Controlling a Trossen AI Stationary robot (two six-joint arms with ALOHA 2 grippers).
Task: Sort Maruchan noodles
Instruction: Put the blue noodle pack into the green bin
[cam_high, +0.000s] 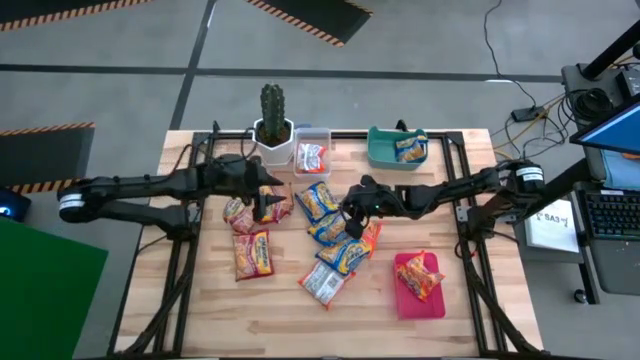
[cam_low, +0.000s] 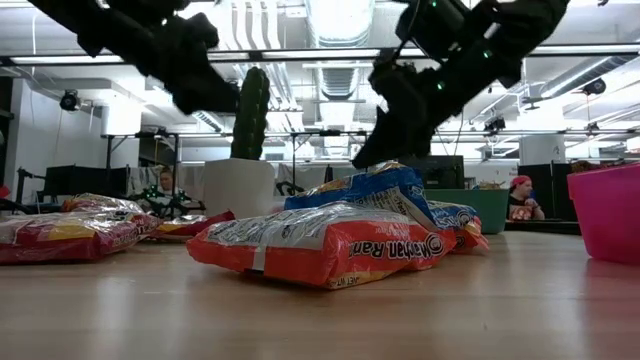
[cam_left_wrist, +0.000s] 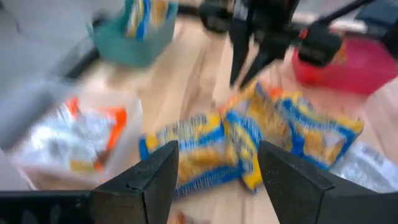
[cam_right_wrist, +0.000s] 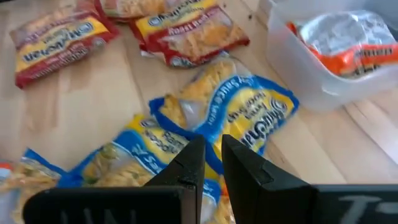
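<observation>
I am holding my empty right gripper nearly together above the blue-and-yellow noodle packet at the frame's center, aiming to lift only that one clear of its neighbors.

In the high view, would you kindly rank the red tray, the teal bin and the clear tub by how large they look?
1. red tray, clearly the largest.
2. teal bin.
3. clear tub, only slightly smaller than the bin, so those two are close.
</observation>
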